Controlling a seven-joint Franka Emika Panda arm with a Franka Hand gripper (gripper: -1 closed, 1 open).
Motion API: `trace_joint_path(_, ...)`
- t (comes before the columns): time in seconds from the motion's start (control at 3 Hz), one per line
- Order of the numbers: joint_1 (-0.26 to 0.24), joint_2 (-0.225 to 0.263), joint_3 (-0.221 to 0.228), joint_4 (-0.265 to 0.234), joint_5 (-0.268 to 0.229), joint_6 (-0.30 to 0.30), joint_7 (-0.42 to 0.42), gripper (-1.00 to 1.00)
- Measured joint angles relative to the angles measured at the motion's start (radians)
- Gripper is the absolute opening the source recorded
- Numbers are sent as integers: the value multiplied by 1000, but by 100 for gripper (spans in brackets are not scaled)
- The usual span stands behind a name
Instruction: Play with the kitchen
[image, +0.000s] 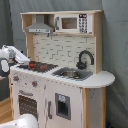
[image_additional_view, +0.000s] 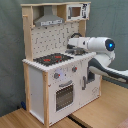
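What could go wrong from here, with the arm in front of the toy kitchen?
The arm is in front of the kitchen, so a careless sweep might hit the faucet. In the second exterior view the arm covers the sink, so contact there is hard to judge. The kitchen is tall and narrow; a sideways push could shift it.
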Motion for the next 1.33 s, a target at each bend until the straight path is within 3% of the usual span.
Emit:
trace_joint_path(0.67,46,0,91,-55,0,184,0,100)
trace_joint_path(1.33,101,0,191,-69,0,374,1,100)
